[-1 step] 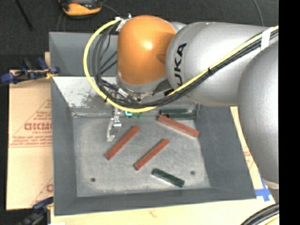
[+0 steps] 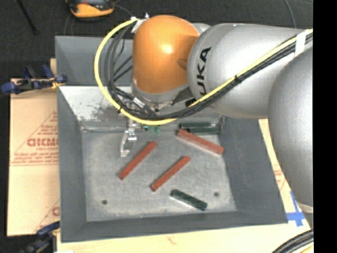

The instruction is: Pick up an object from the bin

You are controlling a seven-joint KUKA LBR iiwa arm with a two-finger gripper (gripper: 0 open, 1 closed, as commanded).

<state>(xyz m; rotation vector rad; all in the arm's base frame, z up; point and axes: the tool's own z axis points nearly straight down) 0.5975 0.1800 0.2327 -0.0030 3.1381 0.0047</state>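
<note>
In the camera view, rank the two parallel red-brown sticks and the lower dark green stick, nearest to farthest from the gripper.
1. Left red-brown flat stick, beside the gripper.
2. Middle red-brown flat stick, further right.
3. Dark green flat stick, lowest.

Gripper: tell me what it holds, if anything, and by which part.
Nothing visibly held. The gripper stands above the bin floor, left of the upper end of the leftmost red bar, apart from it.

Black letters "UKA" run down the silver arm (image 2: 205, 71).
</note>
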